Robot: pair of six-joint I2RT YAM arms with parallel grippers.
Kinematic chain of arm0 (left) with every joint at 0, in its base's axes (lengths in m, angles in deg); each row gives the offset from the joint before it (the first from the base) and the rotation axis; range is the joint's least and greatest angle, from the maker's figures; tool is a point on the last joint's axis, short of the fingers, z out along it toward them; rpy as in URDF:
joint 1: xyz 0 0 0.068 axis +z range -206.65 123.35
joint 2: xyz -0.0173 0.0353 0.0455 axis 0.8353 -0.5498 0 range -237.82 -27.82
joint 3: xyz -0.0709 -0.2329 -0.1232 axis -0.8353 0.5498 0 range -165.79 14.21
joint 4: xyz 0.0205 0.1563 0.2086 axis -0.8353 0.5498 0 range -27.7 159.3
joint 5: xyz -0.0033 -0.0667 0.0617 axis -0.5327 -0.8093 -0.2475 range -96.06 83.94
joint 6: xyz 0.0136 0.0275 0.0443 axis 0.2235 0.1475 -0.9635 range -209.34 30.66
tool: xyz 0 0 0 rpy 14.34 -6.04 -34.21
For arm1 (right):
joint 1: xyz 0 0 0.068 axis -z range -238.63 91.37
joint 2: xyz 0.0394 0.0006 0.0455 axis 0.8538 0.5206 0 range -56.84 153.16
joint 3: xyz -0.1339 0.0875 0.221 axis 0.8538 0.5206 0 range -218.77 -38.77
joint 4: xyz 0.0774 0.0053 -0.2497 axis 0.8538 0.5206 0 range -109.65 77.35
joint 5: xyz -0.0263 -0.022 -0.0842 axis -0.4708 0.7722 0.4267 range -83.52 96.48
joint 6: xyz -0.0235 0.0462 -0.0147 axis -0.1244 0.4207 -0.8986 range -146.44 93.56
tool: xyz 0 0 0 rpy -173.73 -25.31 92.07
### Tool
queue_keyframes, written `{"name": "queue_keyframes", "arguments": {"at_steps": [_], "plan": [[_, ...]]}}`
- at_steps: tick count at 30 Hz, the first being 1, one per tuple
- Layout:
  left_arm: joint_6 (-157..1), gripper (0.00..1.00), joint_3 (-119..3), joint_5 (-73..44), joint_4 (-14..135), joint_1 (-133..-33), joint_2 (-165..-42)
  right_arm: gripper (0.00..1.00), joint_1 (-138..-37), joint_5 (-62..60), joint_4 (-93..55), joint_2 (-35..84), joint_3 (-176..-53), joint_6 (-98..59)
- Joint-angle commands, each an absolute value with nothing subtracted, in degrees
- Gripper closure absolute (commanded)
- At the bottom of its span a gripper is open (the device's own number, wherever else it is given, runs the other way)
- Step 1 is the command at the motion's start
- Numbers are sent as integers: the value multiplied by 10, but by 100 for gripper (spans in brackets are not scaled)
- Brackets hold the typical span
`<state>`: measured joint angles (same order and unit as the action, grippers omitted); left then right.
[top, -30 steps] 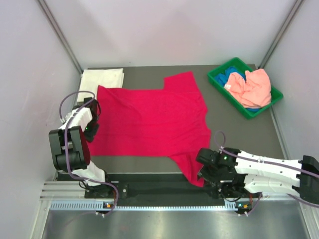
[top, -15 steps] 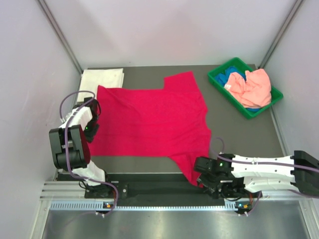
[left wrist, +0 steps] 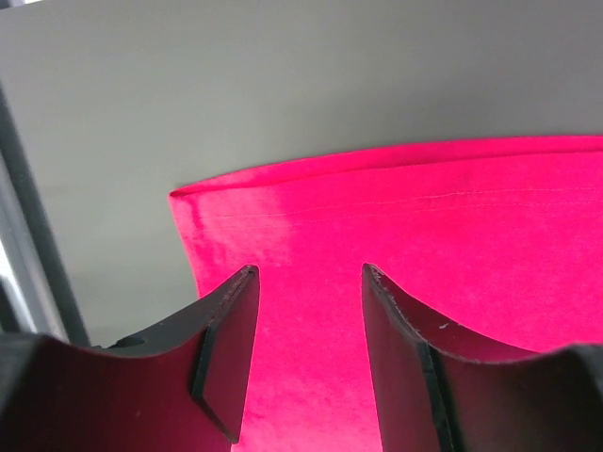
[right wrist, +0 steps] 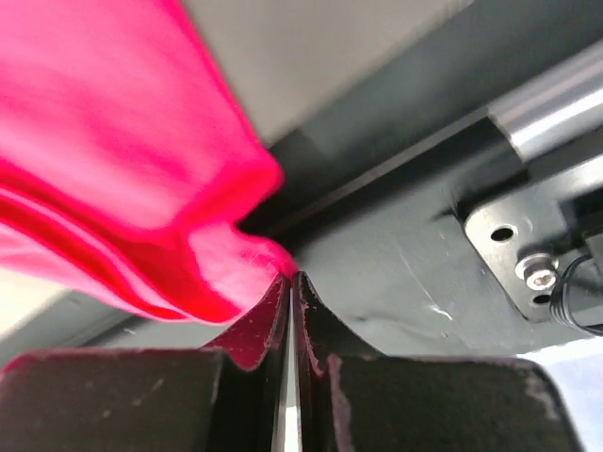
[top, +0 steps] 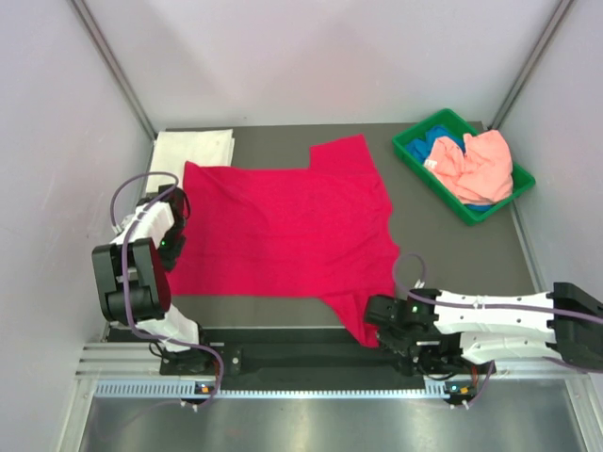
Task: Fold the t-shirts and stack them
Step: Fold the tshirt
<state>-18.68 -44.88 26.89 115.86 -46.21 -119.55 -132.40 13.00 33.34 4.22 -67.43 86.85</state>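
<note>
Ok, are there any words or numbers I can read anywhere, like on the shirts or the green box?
None: no words, numbers or logos can be read in any view.
The red shirt: plain, no print.
The white shirt: plain, no print.
The pink shirt and blue shirt in the bin: crumpled, no print showing.
The bin: no label showing.

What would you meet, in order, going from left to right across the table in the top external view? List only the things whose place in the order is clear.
white folded t-shirt → crimson-red t-shirt → green bin
</note>
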Motion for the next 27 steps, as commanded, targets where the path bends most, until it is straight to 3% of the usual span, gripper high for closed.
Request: {"name": "queue_keyframes", "arguments": {"at_steps": [1, 6, 12, 20, 27], "plan": [[-167, 47, -477, 280, 1199, -457, -1170, 100, -1328, 272, 409, 51, -734, 881], [-157, 43, -471, 236, 1210, -445, -1153, 100, -1329, 327, 448, 86, -822, 851], [-150, 50, -427, 197, 1188, -423, -1098, 100, -1329, 381, 454, 122, -882, 800], [-139, 46, -405, 221, 1213, -388, -1111, 100, -1321, 535, 546, 124, -971, 727], [-143, 45, -350, 208, 1191, -359, -1104, 100, -1320, 538, 509, 103, -955, 692]]}}
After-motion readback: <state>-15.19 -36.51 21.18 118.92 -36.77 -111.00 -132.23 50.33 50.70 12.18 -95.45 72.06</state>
